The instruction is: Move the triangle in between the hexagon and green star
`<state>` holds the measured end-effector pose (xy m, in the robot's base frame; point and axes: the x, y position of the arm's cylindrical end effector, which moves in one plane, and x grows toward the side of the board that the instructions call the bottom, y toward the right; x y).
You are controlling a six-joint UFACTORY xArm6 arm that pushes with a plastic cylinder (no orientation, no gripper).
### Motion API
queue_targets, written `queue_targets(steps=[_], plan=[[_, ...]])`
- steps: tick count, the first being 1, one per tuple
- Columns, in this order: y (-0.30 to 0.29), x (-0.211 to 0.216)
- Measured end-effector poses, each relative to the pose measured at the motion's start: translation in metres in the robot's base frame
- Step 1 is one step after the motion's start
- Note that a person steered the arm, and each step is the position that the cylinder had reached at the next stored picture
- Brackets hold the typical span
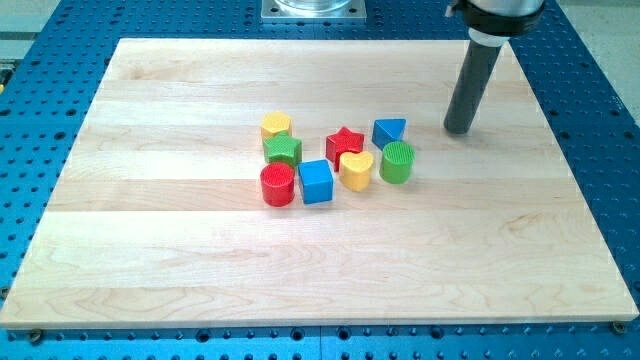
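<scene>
No containers here and no fingers, just a rod. My tip [459, 130] rests on the wooden tabletop [150, 250], right of the blue triangle [389, 131], apart from it. Triangle sits right of red star [344, 142] and behind green cylinder [396, 162]. Yellow hexagon [276, 125] touches green star [283, 150]. Blue perforated base [40, 150] surrounds the tabletop.

A small yellow hexagon block [276, 125] is sitting just above a green star block [283, 150], with a red cylinder block [277, 185] lying below them and a blue cube block [316, 181] just to its right. Further right, a red star block [344, 141] is sitting above a yellow heart block [355, 169], beside a green cylinder block [396, 162]. A blue triangle block [389, 130] is lying above that cylinder, and my tip [459, 129] is resting on the pale wooden board [180, 250] to the triangle's right, near but apart.
</scene>
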<state>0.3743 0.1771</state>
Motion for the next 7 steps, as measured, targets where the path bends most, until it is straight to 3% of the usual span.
queue_targets(steps=[4,6,7], plan=[[-0.044,-0.007],[-0.055,0.017],[-0.104,0.016]])
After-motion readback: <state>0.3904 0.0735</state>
